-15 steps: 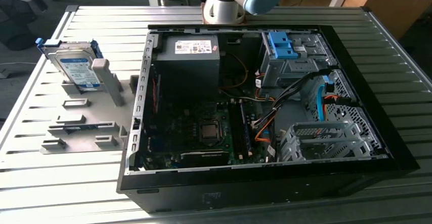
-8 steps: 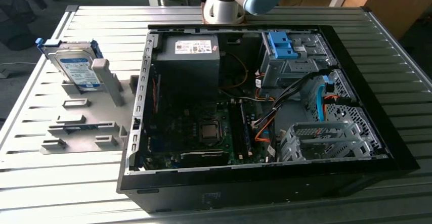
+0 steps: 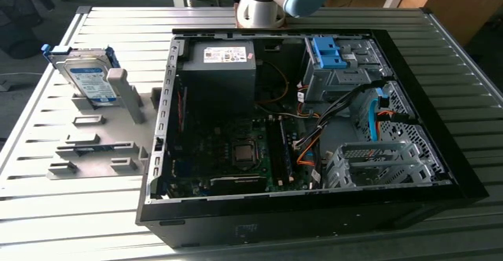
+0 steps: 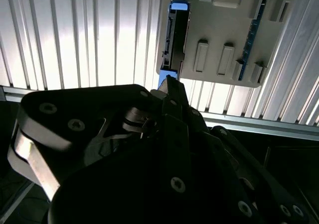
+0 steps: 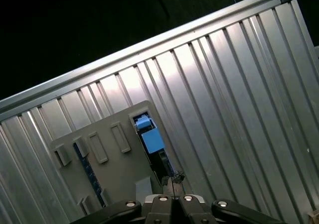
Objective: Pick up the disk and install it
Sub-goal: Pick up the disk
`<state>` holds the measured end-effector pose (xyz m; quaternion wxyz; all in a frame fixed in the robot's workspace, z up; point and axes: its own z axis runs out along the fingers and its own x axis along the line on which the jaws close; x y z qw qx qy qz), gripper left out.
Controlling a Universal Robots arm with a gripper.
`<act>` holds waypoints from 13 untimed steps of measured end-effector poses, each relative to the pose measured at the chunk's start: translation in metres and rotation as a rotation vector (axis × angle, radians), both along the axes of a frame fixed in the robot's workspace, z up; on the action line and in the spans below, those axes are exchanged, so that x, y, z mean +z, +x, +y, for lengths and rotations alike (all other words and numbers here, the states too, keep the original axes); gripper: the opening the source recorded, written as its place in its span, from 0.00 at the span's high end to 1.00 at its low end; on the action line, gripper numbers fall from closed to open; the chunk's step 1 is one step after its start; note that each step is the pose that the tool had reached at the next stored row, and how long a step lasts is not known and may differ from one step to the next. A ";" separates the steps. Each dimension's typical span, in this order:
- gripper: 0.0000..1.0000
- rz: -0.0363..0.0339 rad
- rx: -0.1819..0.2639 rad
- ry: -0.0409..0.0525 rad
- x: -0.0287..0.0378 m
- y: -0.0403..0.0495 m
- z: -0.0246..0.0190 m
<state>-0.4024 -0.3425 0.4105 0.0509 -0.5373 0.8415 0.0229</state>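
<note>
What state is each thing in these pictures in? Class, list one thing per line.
disk, standing on edge, leaning, in the grey holder, not gripped.
pincer, shut, holding nothing, clear of the disk.
computer case, lying on its side, open, no side panel.
blue bracket, seated in a drive bay inside the case.
drive cage, looks empty.

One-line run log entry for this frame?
phase: pre-grasp | disk: standing on edge in grey rack, not held | end effector: shut, empty, over rack near disk | computer case: side open
</note>
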 end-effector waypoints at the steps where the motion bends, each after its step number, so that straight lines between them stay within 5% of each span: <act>1: 0.89 -0.0003 0.000 0.0002 0.0002 0.0000 0.0000; 8: 0.89 -0.0014 -0.001 -0.0003 0.0010 0.0000 0.0002; 12: 0.89 0.0089 0.007 -0.0410 0.0007 0.0000 0.0001; 13: 0.89 0.0090 0.010 -0.0425 0.0007 0.0000 0.0001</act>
